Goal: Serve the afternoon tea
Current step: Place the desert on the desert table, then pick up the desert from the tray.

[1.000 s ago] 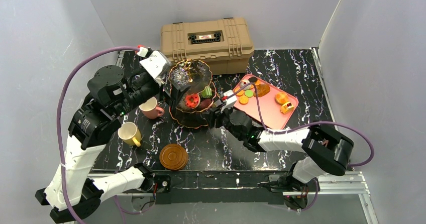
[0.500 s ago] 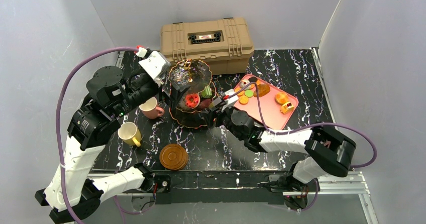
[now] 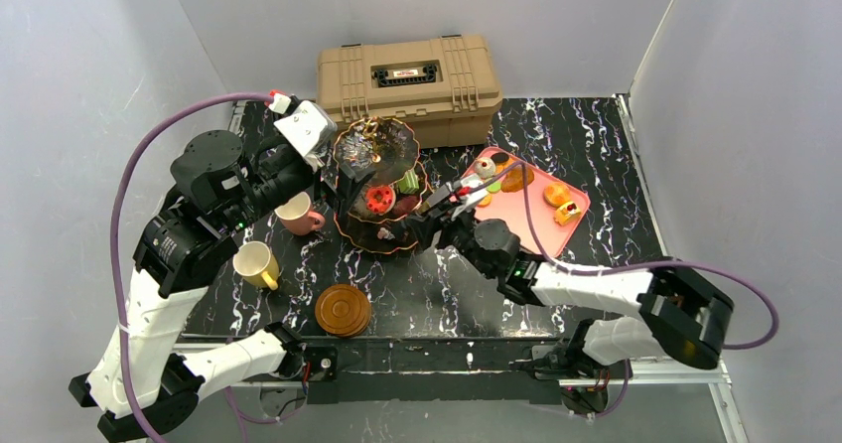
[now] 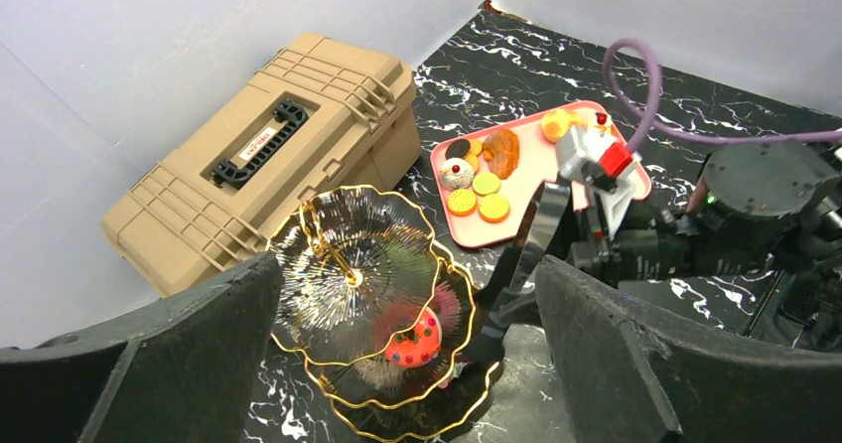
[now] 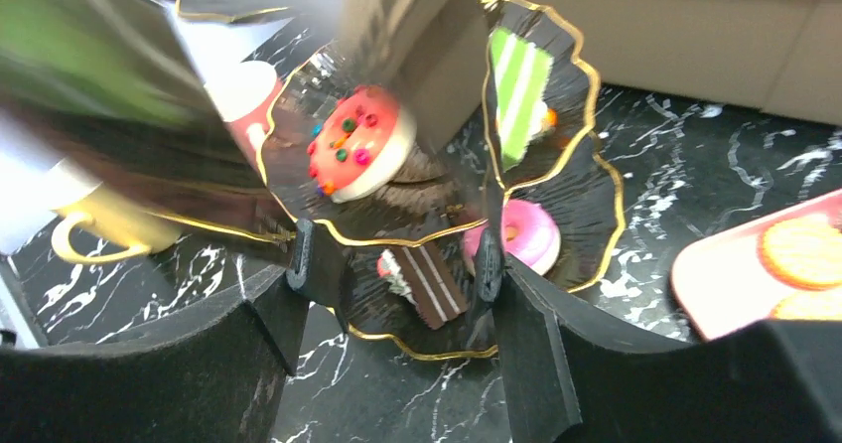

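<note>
Standing mid-table on the black white-veined marbled tabletop [image 3: 596, 135], just in front of the tan ribbed plastic toolbox [image 3: 407, 75]:

- Three-tier stand [image 3: 389, 137]: glossy black scalloped plates, thin gold rims, gold loop handle on top.
- Middle tier: round red-iced pastry [image 5: 357, 145] studded with coloured dots; green-and-white striped slice [image 5: 521, 90].
- Bottom tier: pink-glazed doughnut [image 5: 518, 236]; brown layered slice [image 5: 422, 279].
- Right of the stand: flat pink tray [image 3: 544, 232] with rounded corners, bearing orange and green macarons [image 4: 462, 202] and other small pastries.
- Left of the stand: pink cup [image 3: 296, 212]; yellow cup [image 3: 256, 262], both handled.
- Near edge: stack of round brown saucers [image 3: 343, 309], ringed on top.
- Right gripper [image 5: 397, 259]: at the stand's lower rim, jaws parted, gripping nothing.
- Left gripper [image 4: 407, 294]: above the stand's left side, jaws spread wide, empty.
</note>
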Motion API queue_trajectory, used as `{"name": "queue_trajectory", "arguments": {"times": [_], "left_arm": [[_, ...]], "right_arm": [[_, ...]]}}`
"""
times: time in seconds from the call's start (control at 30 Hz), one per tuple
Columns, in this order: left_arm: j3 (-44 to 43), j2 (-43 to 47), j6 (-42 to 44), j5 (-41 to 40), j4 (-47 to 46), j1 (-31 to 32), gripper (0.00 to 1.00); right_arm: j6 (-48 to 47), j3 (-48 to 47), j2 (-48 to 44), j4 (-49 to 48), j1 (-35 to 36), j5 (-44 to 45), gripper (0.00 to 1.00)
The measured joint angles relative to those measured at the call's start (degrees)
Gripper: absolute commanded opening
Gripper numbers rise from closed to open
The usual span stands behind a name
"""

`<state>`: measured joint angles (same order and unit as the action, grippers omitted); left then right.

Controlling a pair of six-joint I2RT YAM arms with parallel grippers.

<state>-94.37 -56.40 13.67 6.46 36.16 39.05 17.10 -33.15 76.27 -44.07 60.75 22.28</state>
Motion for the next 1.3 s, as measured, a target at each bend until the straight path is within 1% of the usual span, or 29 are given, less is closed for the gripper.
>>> {"name": "queue_trajectory", "arguments": {"times": [0.07, 0.17, 0.37, 0.53, 0.67, 0.9, 1.1, 1.3], "left_arm": [[0.0, 0.0, 0.0, 0.0, 0.0, 0.0, 0.98], [0.0, 0.0, 0.0, 0.1, 0.0, 0.0, 0.98], [0.0, 0.0, -0.2, 0.2, -0.1, 0.0, 0.98], [0.0, -0.3, -0.4, 0.5, -0.1, 0.0, 0.98], [0.0, -0.9, -0.5, 0.7, -0.1, 0.0, 0.98], [0.0, -1.6, -0.8, 1.0, -0.1, 0.0, 0.98], [0.0, -1.9, -0.8, 1.1, -0.1, 0.0, 0.98], [-0.1, -1.9, -0.7, 1.1, -0.1, 0.0, 0.98]], "right_arm": [[-0.6, 0.8, -3.3, 2.1, -0.8, 0.4, 0.71], [-1.0, 2.4, -9.0, 5.4, -3.8, 0.8, 0.71], [-2.3, 4.9, -21.8, 15.1, -14.5, 3.9, 0.72], [-3.6, 4.9, -26.9, 22.9, -22.5, 8.0, 0.72], [-4.4, 4.9, -27.4, 27.7, -27.8, 11.6, 0.7], [-4.5, 6.0, -26.2, 31.1, -34.6, 17.5, 0.7], [-4.4, 7.8, -24.8, 30.5, -37.6, 20.5, 0.7], [-3.7, 9.7, -21.4, 28.9, -41.0, 21.1, 0.71]]}}
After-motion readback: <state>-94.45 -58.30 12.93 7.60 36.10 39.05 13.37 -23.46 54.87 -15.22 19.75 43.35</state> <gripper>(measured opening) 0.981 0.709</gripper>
